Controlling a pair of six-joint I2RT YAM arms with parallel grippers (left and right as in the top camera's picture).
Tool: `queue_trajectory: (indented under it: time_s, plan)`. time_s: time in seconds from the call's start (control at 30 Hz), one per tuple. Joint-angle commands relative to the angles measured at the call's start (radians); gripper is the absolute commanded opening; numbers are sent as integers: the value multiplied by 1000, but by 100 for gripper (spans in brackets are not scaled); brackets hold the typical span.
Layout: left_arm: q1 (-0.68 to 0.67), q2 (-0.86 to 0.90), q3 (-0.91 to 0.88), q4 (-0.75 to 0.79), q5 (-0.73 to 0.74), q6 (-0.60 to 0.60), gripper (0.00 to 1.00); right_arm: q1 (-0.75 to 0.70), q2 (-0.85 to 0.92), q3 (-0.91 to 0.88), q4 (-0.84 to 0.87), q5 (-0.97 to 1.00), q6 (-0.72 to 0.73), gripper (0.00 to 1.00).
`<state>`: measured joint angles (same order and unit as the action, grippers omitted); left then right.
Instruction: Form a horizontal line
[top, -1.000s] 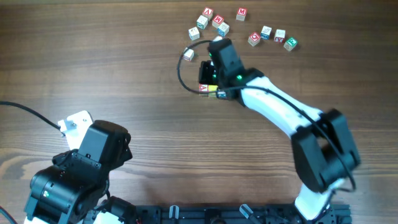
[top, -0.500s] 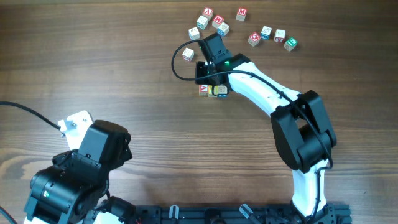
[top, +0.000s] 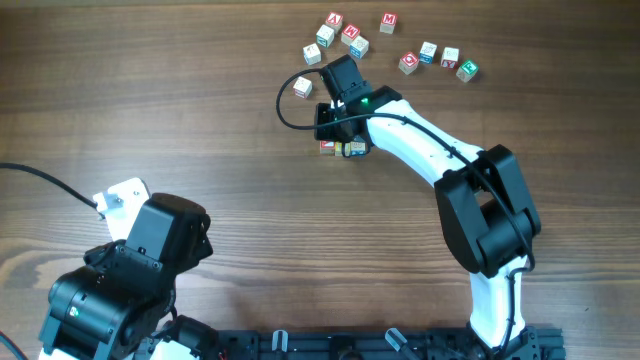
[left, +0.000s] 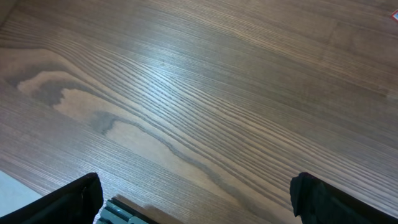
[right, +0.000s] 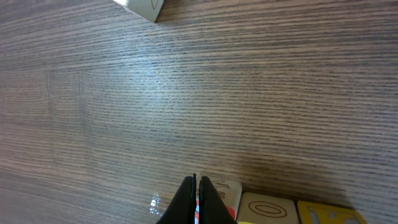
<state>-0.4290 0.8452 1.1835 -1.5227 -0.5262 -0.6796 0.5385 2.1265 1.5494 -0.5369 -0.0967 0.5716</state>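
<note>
Three small cubes lie side by side in a left-to-right row on the wooden table. In the overhead view the red-faced cube (top: 326, 147) is at the left, the yellow cube (top: 346, 149) is beside it, and the third is partly hidden under my right gripper (top: 332, 136). In the right wrist view the row shows at the bottom edge: the red-faced cube (right: 227, 191), a pale cube with an oval print (right: 267, 208) and the yellow cube (right: 329, 215). My right gripper (right: 196, 186) is shut and empty, its tips just over the leftmost cube. My left gripper (left: 199, 202) is open over bare wood.
A lone white cube (top: 303, 88) lies left of the right arm, and it also shows in the right wrist view (right: 142, 7). Several other letter cubes (top: 345, 35) (top: 440, 60) are scattered at the far edge. A black cable (top: 285, 108) loops beside the gripper.
The right gripper has stayed above the row since a second ago, coming down closer to the cubes. In the last half second it settled slightly lower over them.
</note>
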Motion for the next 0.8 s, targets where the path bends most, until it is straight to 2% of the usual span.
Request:
queue_trajectory:
  time_s: [0.0,0.23,0.63,0.77]
  plan:
    - [2,-3,-2,0,-2,-17,100,-4,27,26,21,32,16,5]
    - [2,-3,-2,0,-2,-17,100,-40,91,27,169,-19,8,5]
    - [2,-3,-2,0,-2,-17,100,-55,97,45,125,-82,3,4]
    - [2,-3,-2,0,-2,-17,100,-50,97,114,45,-61,3,5]
